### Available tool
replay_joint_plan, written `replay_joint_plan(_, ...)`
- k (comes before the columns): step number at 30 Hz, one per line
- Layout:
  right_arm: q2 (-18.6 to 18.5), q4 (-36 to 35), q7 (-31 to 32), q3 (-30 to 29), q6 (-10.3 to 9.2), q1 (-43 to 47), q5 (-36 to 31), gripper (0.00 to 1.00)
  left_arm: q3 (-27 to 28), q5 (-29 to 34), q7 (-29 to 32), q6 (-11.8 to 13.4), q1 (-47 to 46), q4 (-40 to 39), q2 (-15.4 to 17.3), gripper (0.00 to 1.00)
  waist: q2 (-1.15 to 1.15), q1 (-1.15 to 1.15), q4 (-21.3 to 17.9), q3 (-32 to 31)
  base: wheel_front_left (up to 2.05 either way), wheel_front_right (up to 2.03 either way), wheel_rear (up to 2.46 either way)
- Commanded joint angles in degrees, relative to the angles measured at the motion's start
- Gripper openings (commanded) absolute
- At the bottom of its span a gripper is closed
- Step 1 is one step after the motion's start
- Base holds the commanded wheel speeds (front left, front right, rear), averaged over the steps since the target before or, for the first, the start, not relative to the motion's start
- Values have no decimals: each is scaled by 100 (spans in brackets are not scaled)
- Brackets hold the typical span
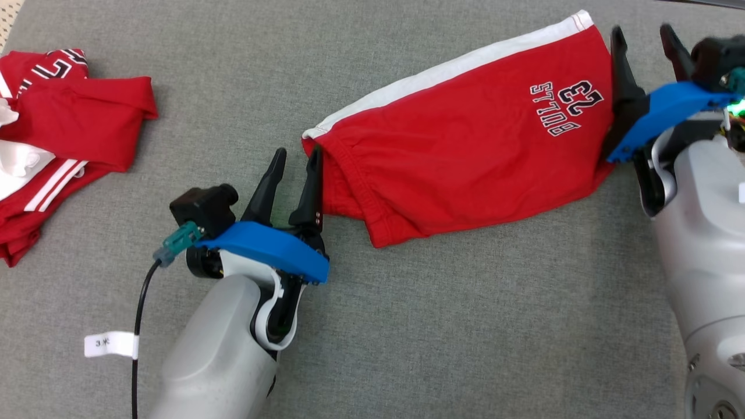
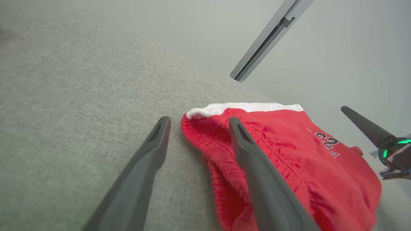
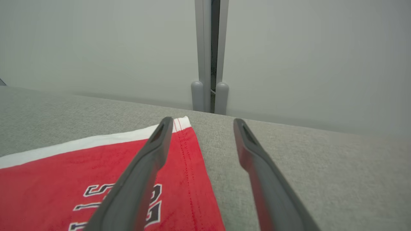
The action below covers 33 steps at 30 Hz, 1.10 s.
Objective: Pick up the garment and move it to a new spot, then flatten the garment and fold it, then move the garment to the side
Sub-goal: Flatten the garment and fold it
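Observation:
Red shorts [image 1: 465, 134] with a white side stripe and "BULLS 23" print lie spread on the grey cloth surface [image 1: 407, 326]. My left gripper [image 1: 298, 164] stands open at the waistband end, its right finger over the band's edge [image 2: 205, 128] and its left finger on bare cloth. My right gripper [image 1: 645, 48] is open at the leg hem [image 3: 188, 150], one finger over the red fabric and the other beyond the hem. Nothing sits between either pair of fingers.
A heap of other red and white garments [image 1: 52, 134] lies at the far left. A black cable with a white tag [image 1: 110, 344] hangs by my left forearm. A pale wall with a metal post [image 3: 210, 54] stands behind the surface.

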Motion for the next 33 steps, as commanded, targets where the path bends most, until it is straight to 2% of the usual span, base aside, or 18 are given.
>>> replay_joint_plan(1, -94, 126, -24, 27, 0, 175, -95, 100, 57, 103, -27, 15, 164, -52, -6, 100, 0, -1, -17, -41, 0, 0, 0)
replay_joint_plan(5, -228, 461, 133, 106, 0, 354, -198, 100, 206, 232, -27, 15, 404, -133, 1, 100, 0, -1, -17, -87, 0, 0, 0)
replay_joint_plan(11, -31, 1036, 639, 270, 1, 507, 46, 100, 293, 389, -22, 15, 617, -219, -2, 100, 0, -1, -9, -135, 0, 0, 0)
replay_joint_plan(12, 4, 1115, 740, 338, 3, 560, 88, 93, 299, 456, -22, 15, 628, -220, -2, 100, 0, -1, -12, -155, 0, 0, 0)
replay_joint_plan(13, 22, 1165, 798, 382, 8, 614, 145, 45, 313, 497, -22, 15, 639, -221, -1, 100, 0, -1, -19, -185, 0, 0, 0)
replay_joint_plan(14, 27, 1182, 782, 399, 7, 665, 214, 9, 334, 517, -22, 15, 665, -220, 1, 100, 0, -1, -27, -228, 0, 0, 0)
replay_joint_plan(15, 3, 1192, 751, 395, 7, 715, 290, 0, 362, 614, -22, 15, 691, -225, 1, 100, 0, -1, -39, -278, 0, 0, 0)
replay_joint_plan(22, -81, 1132, 158, 197, -2, 1174, 799, 0, 586, 1365, -22, 15, 1204, -198, -4, 100, 0, -1, -211, -905, 0, 0, 0)
replay_joint_plan(33, -54, 675, -26, 65, 0, 2522, 1744, 0, 783, 1782, -22, 15, 2313, -123, -2, 100, 0, -1, -519, -1860, 0, 0, 0)
